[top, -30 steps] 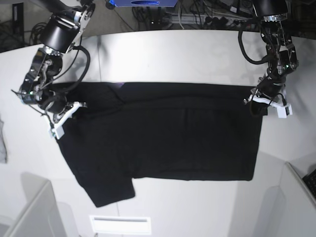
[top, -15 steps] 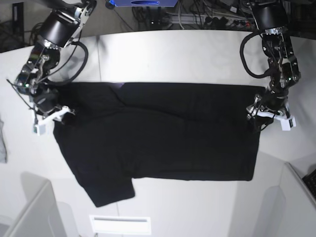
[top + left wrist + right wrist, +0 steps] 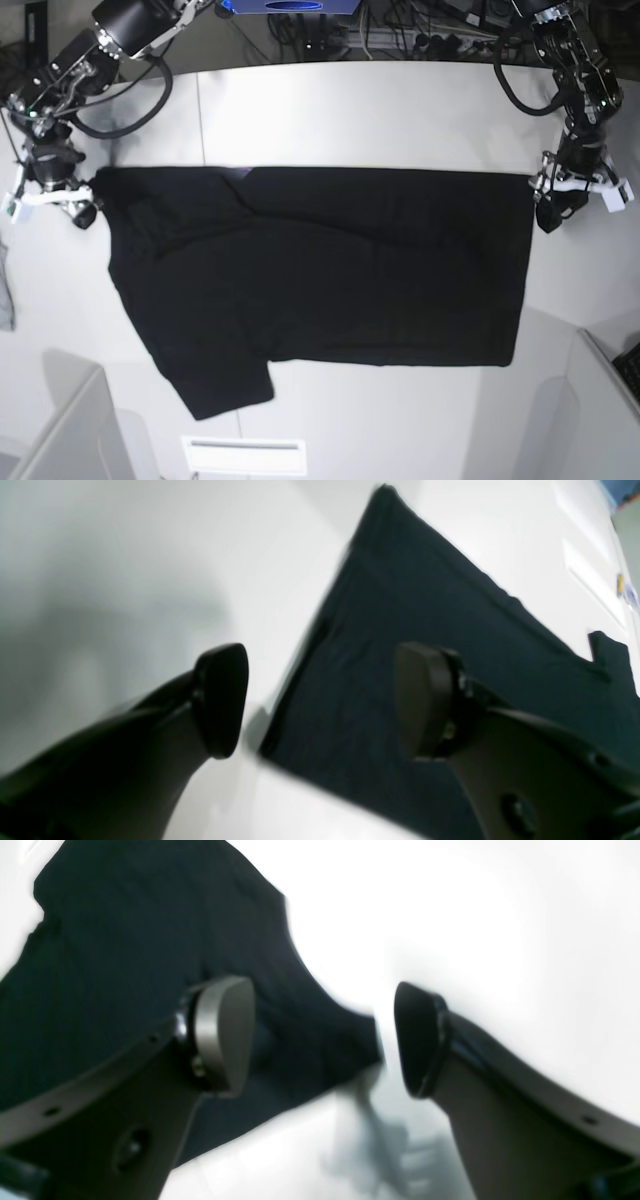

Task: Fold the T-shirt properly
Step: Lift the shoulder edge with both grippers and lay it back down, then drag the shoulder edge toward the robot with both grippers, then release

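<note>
Black cotton T-shirt (image 3: 320, 275) is lying flat on the white table (image 3: 350, 110), plain side up, w/ one fold line running along the far edge and a sleeve (image 3: 215, 385) poking out at the near corner. No print showing from base view.

You're sitting w/ both hands released and empty. Left hand (image 3: 578, 196) is hovering just off the shirt's far corner, pads (image 3: 222, 700) spread wide w/ the corner edge between them in the wrist view, not touching cloth. Right hand (image 3: 48, 197) is hanging just beside the opposite far corner, pads (image 3: 225, 1032) likewise apart, nothing pinched.

Judging by the layout, you're between folds, approx. halfway at best: the sleeve needs tucking and the body needs another fold. For the next grab, go low and pinch both layers at the edge, not only the top one, else the fold's going to slide open. Keep both hands level and moving together so the cloth isn't skewing. Wrist views are blurry, so check the base view before closing.
</note>
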Available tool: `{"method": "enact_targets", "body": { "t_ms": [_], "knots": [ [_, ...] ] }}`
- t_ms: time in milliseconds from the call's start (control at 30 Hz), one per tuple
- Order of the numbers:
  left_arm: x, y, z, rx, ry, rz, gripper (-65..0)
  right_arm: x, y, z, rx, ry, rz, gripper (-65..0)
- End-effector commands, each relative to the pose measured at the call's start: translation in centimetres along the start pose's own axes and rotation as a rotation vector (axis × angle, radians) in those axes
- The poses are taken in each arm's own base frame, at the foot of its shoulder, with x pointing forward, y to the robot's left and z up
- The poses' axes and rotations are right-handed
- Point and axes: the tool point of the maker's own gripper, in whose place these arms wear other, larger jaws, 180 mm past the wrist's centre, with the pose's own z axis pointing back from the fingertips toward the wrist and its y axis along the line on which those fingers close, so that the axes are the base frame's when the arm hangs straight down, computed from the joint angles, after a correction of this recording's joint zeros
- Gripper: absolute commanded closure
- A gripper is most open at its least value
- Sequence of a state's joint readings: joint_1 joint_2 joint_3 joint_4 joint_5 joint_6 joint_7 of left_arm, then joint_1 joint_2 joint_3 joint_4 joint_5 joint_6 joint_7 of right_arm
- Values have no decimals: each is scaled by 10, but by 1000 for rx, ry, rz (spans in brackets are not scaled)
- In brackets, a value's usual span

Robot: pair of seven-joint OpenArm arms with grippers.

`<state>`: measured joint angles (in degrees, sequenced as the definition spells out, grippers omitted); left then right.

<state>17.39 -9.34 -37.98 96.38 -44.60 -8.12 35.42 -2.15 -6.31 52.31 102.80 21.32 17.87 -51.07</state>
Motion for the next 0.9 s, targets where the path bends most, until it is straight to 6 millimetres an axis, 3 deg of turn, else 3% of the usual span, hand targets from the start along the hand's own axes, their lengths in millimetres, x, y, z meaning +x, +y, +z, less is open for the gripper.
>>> {"method": "enact_targets", "body": {
  "t_ms": [0, 200, 467, 733, 867],
  "knots": [
    [10, -2, 6, -24, -38, -20, -443, 9, -1, 8, 17, -42, -28, -426],
    [-30, 12, 12, -37, 27, 20, -443, -21, -6, 24, 119, 6, -162, -423],
    [-48, 24, 1, -15, 68, 77, -436, -60, -14, 5, 133, 115, -261, -422],
    [-59, 26, -17, -11, 94, 128, -434, -69, -13, -15, 154, 161, -311, -420],
    [-61, 18, -25, -31, 104, 135, -434, -67, -16, -22, 156, 172, -320, -419]
  ]
}}
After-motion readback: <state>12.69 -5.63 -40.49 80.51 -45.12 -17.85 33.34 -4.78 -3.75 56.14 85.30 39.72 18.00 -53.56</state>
